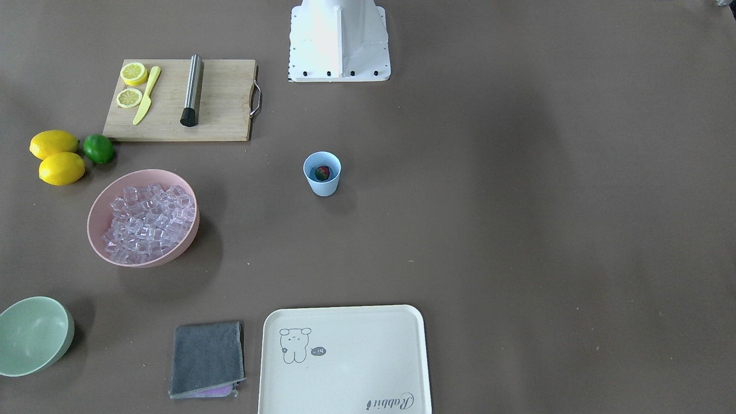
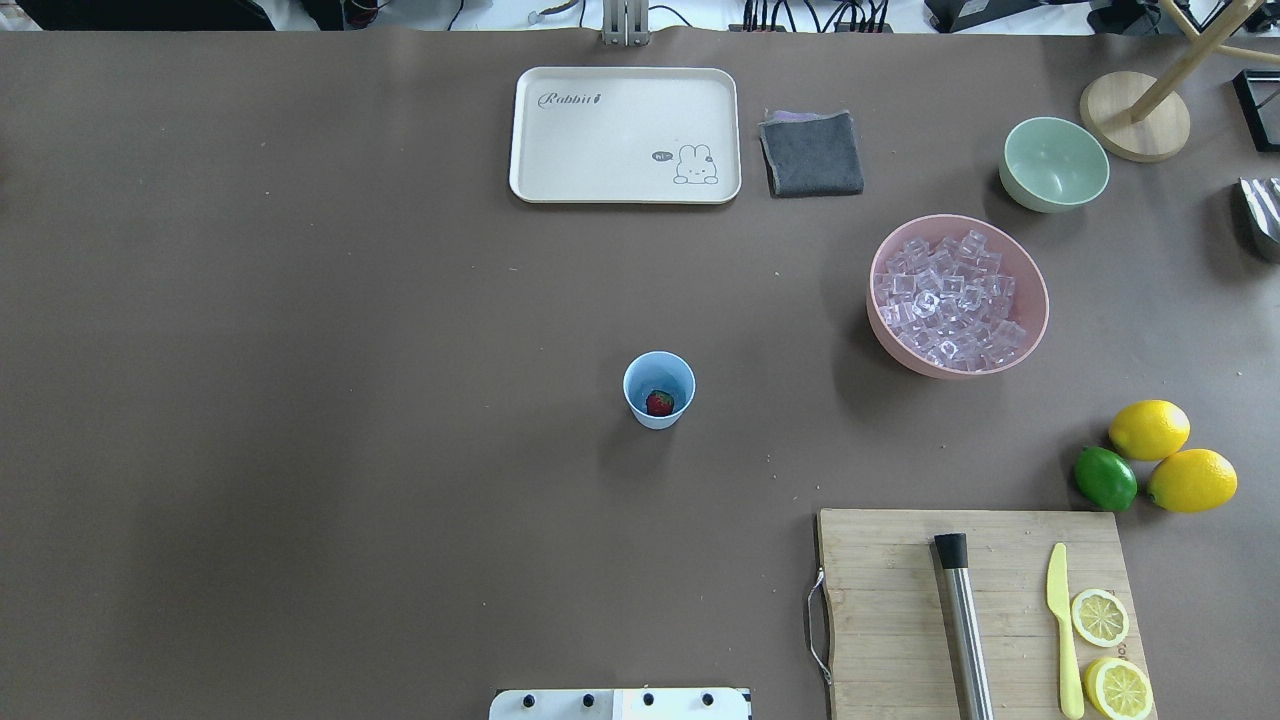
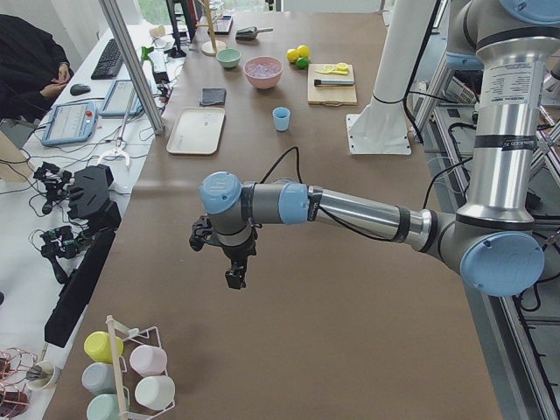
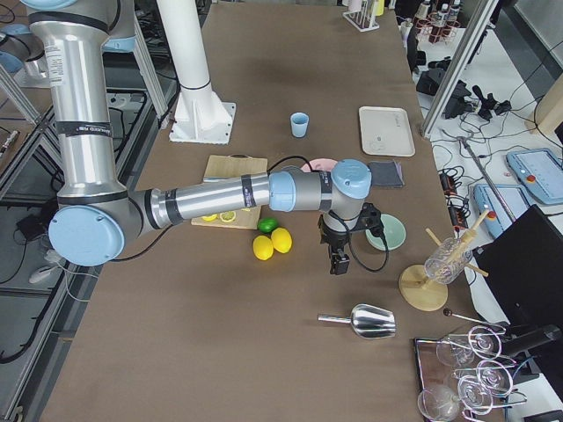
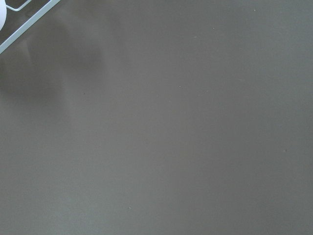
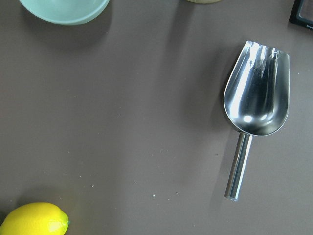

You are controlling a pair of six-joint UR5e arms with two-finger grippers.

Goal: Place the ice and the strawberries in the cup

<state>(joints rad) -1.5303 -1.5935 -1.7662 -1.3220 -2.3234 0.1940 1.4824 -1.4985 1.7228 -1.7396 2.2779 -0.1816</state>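
The strawberry [image 2: 659, 403] lies in the cup [image 2: 659, 390]; the ice [image 2: 948, 300] fills the pink bowl [image 2: 895, 350] to its right. The left gripper [image 3: 234, 271] and right gripper [image 4: 338, 261] hang above the table [image 2: 300, 400] — I cannot tell how their jaws stand.

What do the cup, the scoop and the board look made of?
The cup looks like matte plastic: even, dull light-blue colour. The scoop is likely polished metal: mirror-like reflections. The board seems pale wood, perhaps bamboo: lengthwise grain strips.

Cup [image 1: 323, 188]: light-blue tapered tumbler, upright, mid-table. Strawberry [image 1: 323, 172]: 1 red berry, green top, inside the cup. Ice [image 1: 148, 221]: clear pinkish cubes heaped in pink bowl [image 1: 108, 199].
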